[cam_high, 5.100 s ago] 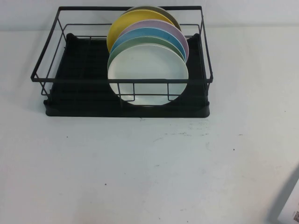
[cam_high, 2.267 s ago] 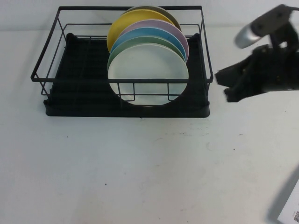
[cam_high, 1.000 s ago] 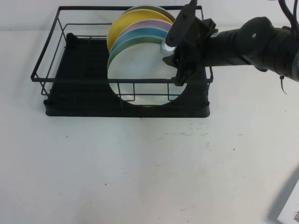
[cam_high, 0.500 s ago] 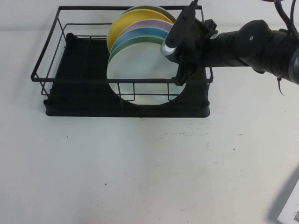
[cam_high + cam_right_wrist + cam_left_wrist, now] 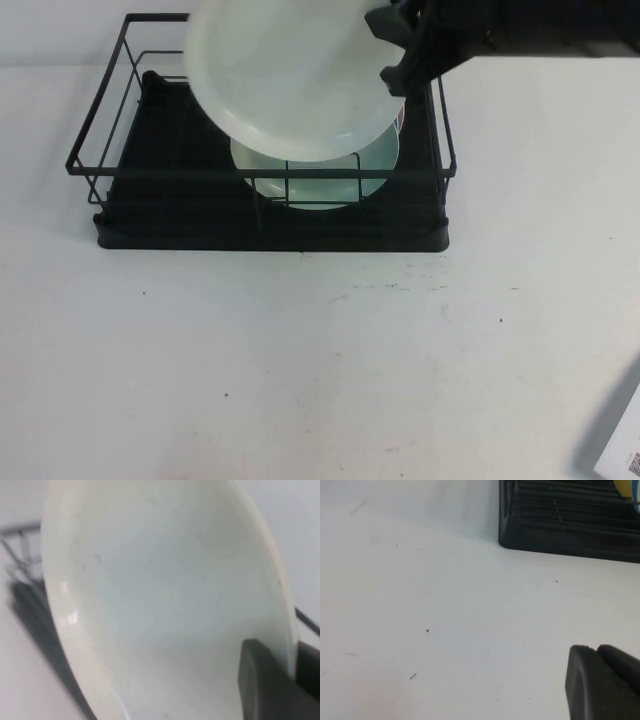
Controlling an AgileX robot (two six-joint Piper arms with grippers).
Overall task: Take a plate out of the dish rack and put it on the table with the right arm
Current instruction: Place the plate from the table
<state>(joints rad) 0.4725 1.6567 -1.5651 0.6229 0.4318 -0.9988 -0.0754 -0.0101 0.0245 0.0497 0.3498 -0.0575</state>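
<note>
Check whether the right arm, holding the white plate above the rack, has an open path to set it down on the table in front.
Probably yes. The right gripper grips the white plate by its rim, lifted above the dish rack; the table in front looks bare. The left gripper sits low over the table off to the side.

A: The plate (image 5: 290,75) runs off the high view's top edge and hides most of the stacked plates in the dish rack (image 5: 150,200).

B: The right gripper (image 5: 395,50) is cropped there too. The left gripper (image 5: 602,682) shows only a dark corner; its fingers can't be judged.
</note>
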